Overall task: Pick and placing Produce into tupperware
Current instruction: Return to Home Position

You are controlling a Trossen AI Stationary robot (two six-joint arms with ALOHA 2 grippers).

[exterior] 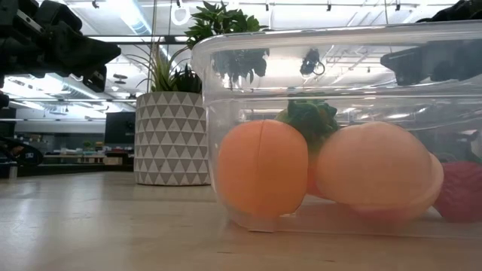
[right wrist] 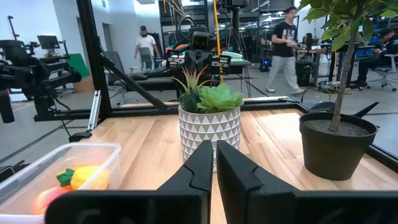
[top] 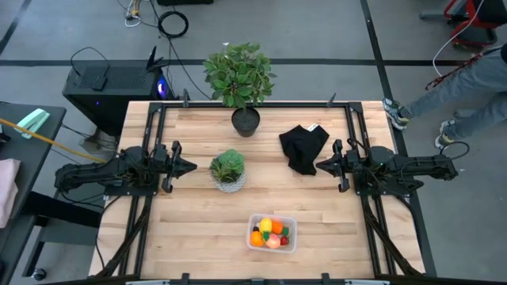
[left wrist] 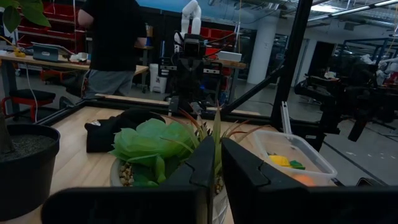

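Basically done: small toy fruits and vegetables (top: pixel 271 233) sit inside the clear plastic rectangular tupperware (top: pixel 272 216) by the wooden table's (top: pixel 198 229) front edge. Left arm (top: pixel 119 172) and right arm (top: pixel 396 168) are parked at the side edges, jaws pressed together, empty.

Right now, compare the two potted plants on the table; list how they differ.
The succulent sits in a white pot with a grey triangle pattern; the tall plant stands in a plain black pot. The succulent is a low rosette; the tall plant rises on a thin stem. The succulent stands near the middle of the table, the tall plant at its far edge. Both are green and upright on the table.
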